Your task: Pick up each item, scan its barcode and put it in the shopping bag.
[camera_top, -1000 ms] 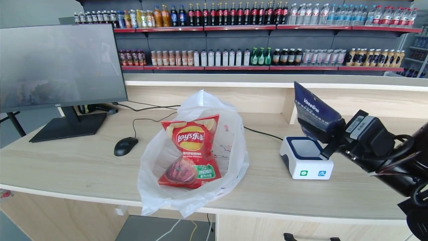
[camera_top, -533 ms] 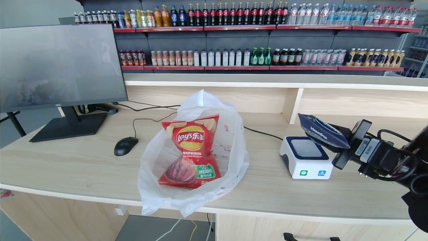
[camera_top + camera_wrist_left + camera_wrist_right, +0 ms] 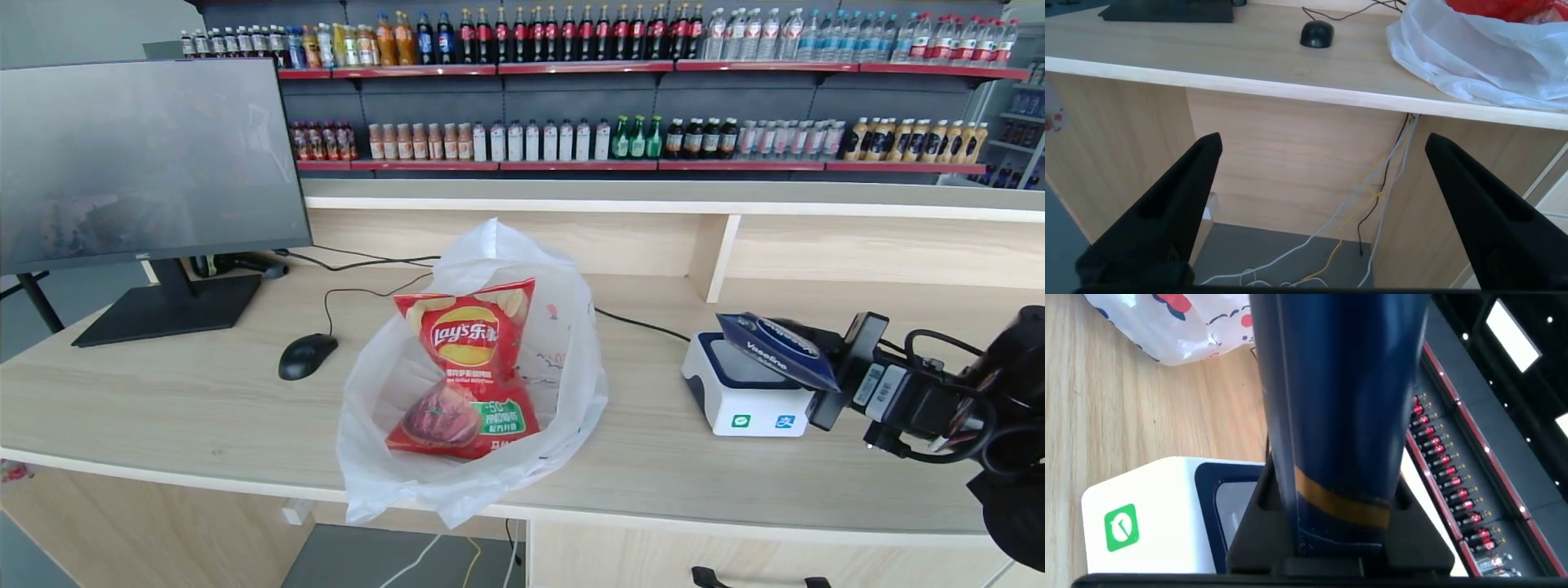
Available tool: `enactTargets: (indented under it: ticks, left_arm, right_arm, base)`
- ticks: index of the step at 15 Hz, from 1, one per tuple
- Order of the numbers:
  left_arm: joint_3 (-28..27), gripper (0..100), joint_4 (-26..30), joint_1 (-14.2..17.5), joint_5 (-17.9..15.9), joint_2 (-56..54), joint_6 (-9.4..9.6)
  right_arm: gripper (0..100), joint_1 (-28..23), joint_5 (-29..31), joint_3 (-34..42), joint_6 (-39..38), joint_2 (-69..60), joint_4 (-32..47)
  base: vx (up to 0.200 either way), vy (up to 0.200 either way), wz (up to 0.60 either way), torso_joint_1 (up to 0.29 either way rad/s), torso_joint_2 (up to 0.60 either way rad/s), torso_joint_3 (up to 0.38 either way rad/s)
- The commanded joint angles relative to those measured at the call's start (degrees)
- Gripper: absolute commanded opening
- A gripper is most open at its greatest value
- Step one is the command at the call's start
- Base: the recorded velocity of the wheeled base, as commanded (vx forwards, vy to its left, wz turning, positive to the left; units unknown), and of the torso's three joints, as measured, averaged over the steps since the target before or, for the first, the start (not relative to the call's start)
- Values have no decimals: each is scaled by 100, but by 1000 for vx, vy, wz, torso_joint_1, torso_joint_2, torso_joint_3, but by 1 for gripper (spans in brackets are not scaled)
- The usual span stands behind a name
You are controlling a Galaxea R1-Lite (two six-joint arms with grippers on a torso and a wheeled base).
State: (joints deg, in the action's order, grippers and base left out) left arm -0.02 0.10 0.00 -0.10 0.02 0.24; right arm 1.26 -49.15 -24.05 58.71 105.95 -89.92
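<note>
The wooden checkout counter [image 3: 163, 408] is carrying everything, with the monitor [image 3: 147, 155] standing at its left end, out of the working area. The white plastic shopping bag [image 3: 571, 343] is sitting mid-counter with its mouth gaping, likely so that items can drop straight in. A red bag of crisps [image 3: 469, 335] is already standing inside. The white barcode scanner [image 3: 747, 412] is sitting to the bag's right, window facing up. The right gripper [image 3: 829, 367] is clamping a dark blue tube [image 3: 780, 351] by one end, tilting it just above that window (presumably presenting the barcode, which I cannot see). The left gripper [image 3: 1323, 143] is hanging in front of the counter edge, fingers spread wide, holding nothing.
</note>
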Motion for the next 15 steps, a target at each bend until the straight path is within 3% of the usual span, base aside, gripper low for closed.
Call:
enactTargets:
  ticks: [1,15]
  left_arm:
    - [2,100,-1,0,10,-2,2]
    - [2,100,-1,0,1,-2,2]
  right_arm:
    - [0,6,-7,-3,0,5,-8]
    - [0,41,-7,23,106,49,-8]
  base:
    - [0,0,0,0,0,0]
    - [0,0,0,0,0,0]
